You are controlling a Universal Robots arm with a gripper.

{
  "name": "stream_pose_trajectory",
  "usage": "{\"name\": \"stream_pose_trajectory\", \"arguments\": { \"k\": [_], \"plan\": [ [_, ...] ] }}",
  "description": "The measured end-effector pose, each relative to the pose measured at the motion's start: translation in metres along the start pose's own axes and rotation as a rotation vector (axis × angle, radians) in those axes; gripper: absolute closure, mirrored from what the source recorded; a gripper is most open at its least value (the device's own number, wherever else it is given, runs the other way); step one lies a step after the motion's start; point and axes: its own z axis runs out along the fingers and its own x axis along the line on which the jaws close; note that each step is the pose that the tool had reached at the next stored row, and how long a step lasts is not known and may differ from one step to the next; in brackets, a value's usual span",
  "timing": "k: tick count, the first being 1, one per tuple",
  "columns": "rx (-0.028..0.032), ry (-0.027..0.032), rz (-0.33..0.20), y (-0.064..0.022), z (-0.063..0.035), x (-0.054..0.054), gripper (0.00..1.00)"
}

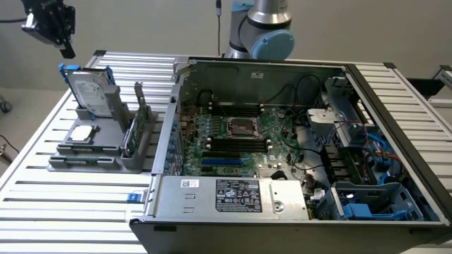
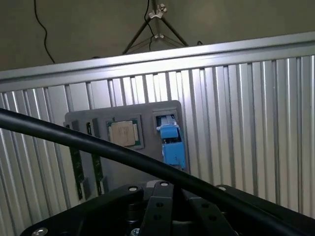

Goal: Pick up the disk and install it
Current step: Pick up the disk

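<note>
The silver, white-labelled, blue-framed disk (image 1: 92,94) is stood on edge in the grey holder (image 1: 99,151); the hand (image 1: 65,50) is held closed above it.

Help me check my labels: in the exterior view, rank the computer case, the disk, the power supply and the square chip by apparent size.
1. computer case
2. power supply
3. disk
4. square chip
The power supply sits nearer the camera, which may flatter it.

Open computer case (image 1: 254,74) centre-right, motherboard (image 1: 240,138) inside, power supply (image 1: 233,196) lower centre. Grey fixture tray (image 1: 106,160) at left on slatted table (image 1: 63,211), holding square silver chip (image 1: 82,133) and upright green circuit cards (image 1: 133,135).
</note>
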Motion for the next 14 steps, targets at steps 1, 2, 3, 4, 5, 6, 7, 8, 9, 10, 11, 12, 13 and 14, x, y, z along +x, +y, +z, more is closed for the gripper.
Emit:
{"name": "stream_pose_trajectory", "arguments": {
  "k": [1,2,3,4,5,6,7,8,9,10,11,12,13,14],
  "plan": [
    [0.0001,-0.0001,-0.002,0.0001,0.0002,-0.0008,0.89],
    [0.0002,-0.0001,-0.003,0.0002,0.0007,-0.0013,0.89],
    [0.0001,-0.0002,-0.004,0.0002,0.0014,-0.0016,0.89],
    [-0.0007,-0.0001,-0.004,0.0002,0.0018,-0.0016,0.89],
    [-0.0021,0.0001,-0.004,0.0002,0.002,-0.0017,0.89],
    [-0.003,0.0002,-0.005,0.0003,0.0022,-0.0017,0.88],
    [-0.0038,0.0002,-0.005,0.0003,0.0025,-0.0017,0.83],
    [-0.0045,0.0003,-0.006,0.0003,0.0028,-0.0018,0.76],
    [-0.0052,0.0004,-0.007,0.0003,0.0032,-0.0018,0.76],
    [-0.0063,0.0005,-0.008,0.0003,0.0035,-0.0018,0.7],
    [-0.0082,0.0006,-0.01,0.0003,0.004,-0.0018,0.64],
    [-0.0101,0.0008,-0.013,0.0004,0.0047,-0.0018,0.64],
    [-0.0122,0.0009,-0.017,0.0004,0.0057,-0.0018,0.58],
    [-0.0141,0.001,-0.022,0.0005,0.0067,-0.0018,0.53]
  ]
}}
